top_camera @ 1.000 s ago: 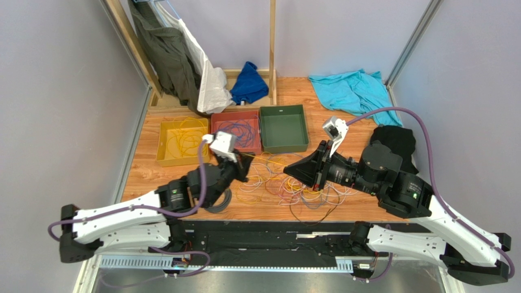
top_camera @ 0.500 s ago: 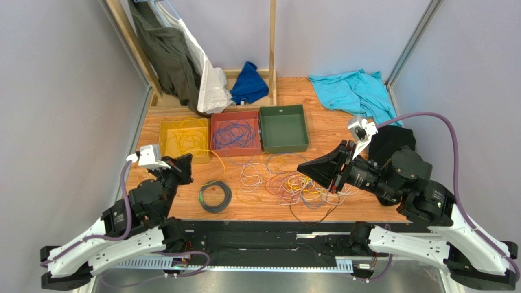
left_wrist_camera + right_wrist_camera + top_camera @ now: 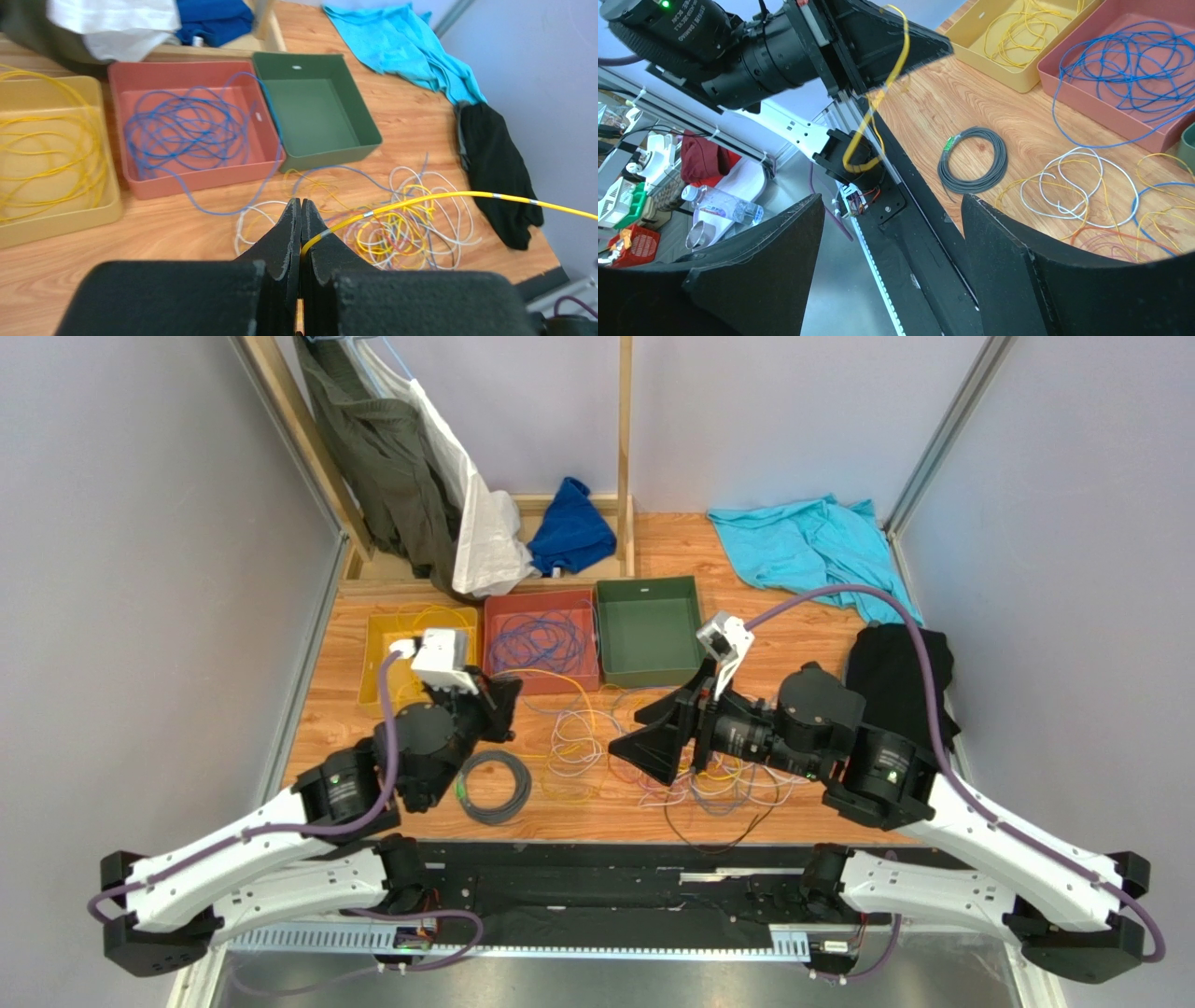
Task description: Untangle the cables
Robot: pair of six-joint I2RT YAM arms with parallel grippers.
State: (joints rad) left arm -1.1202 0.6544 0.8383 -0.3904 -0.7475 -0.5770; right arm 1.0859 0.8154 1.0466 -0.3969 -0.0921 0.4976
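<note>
The left gripper (image 3: 300, 210) is clamping its jaws shut on a yellow cable (image 3: 421, 200) that is stretching off to the right above the table (image 3: 786, 616), while the right gripper (image 3: 891, 210) is hovering with its jaws wide apart, gripping nothing. Just beyond, a grey coil (image 3: 522, 787) is lying beside the loose tangle (image 3: 393, 234). Farther back, yellow cables (image 3: 42, 150) are sitting in the yellow tray (image 3: 56, 224) and blue cables (image 3: 184, 131) in the red tray (image 3: 203, 183), next to a green tray (image 3: 330, 155).

Three trays (image 3: 648, 633) are sitting side by side behind a cable tangle (image 3: 403, 234); a coil (image 3: 494, 786) is lying, seemingly apart, leftward.
</note>
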